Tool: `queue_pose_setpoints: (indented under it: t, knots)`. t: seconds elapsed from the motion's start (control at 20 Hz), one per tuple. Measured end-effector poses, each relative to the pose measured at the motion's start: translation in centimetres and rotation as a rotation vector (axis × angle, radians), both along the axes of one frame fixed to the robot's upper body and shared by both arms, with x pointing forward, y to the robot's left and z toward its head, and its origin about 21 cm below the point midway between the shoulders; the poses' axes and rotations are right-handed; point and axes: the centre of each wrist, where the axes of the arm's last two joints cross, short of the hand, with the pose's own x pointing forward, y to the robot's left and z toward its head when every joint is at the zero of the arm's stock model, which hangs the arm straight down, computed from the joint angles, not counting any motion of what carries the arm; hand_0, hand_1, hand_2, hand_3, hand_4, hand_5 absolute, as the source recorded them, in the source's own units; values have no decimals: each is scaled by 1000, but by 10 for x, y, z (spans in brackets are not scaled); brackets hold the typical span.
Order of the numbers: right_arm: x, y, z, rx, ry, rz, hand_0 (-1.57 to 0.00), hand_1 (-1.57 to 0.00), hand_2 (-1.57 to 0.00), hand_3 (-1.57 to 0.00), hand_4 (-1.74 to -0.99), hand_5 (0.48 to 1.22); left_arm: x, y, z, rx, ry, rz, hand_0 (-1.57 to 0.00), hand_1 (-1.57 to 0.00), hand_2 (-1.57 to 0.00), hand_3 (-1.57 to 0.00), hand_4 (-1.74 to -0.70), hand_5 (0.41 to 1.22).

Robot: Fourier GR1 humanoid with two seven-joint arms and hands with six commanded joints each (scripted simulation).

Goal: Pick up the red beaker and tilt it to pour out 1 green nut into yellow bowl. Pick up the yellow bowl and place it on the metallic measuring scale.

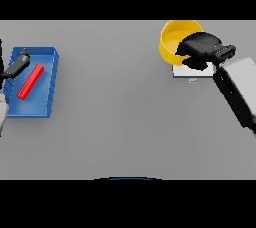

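A: What is on the bench (125, 122), counted out?

B: One yellow bowl (172, 37) at the far right, one metallic measuring scale (192, 73) under and just in front of it, one blue tray (50, 87) at the far left, and one red beaker (31, 81) lying flat in that tray as a long, slanted red bar.

A: And the hands?

B: Two. The right hand (200, 48) comes in from the right edge on its white and grey arm and sits on the near right side of the bowl, its dark fingers (186, 47) curled over the rim, clamped on it.

A: Is the bowl on the scale?

B: It overlaps the pale plate of the scale from behind, but I cannot tell whether it rests there or is held just above it; the hand covers the contact.

A: The left hand?

B: The left hand (17, 64) is at the left edge, over the far left corner of the tray, close to the upper end of the beaker. It looks apart from it. Whether its fingers are spread or closed I cannot tell from this view.

A: Any green nut?

B: The bowl's inside shows only yellow where it is not hidden.
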Motion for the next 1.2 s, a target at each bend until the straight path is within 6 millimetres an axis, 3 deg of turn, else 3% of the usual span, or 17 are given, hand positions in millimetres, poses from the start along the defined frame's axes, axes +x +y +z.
queue_pose_setpoints:
  t: [0.3, 0.55, 0.7, 0.9, 1.0, 1.1, 1.15, 1.2]
  knots:
    - [14, -37, -24, 4, -1, -114, -1571, -1571, -1459, -1259, -1741, 1221, 0, 1, 3, 2, -5, 1, 1, 1, 1, 1, -722, 684]
    - [19, -49, -48, 17, 24, -176, -1571, -1571, -1397, -1352, -1741, 1221, 1, 2, 3, 13, 5, 13, 1, 1, 1, 1, -722, 679]
    - [21, -54, -52, 27, 35, -178, -1571, -1571, -1362, -1338, -1741, 1221, -1, 6, 5, 11, 2, 11, 1, 1, 1, 1, -728, 675]
    - [21, -57, -64, 68, 52, -165, -1501, -1571, -1330, -1463, -1741, 1221, -1, 2, 4, 15, 0, -3, 1, 1, 1, 1, -723, 669]
    - [23, -55, -63, 64, 57, -186, -1448, -1501, -1382, -1390, -1734, 1221, -1, 4, 4, 20, 1, 5, 1, 1, 1, 1, -724, 667]
    - [22, -55, -64, 73, 61, -177, -1492, -1484, -1450, -1097, -1737, 1221, 1, 0, 3, 22, -3, 3, 1, 1, 1, 1, -724, 671]
    - [23, -55, -63, 77, 56, -184, -1439, -1337, -1286, -990, -1688, 1221, 1, -2, 2, 20, -1, 2, 1, 1, 1, 1, -722, 671]
    - [25, -52, -60, 70, 52, -187, -1231, -1101, -1091, -890, -1657, 1149, 3, 1, 4, 23, 1, 9, 1, 1, 1, 1, -719, 668]
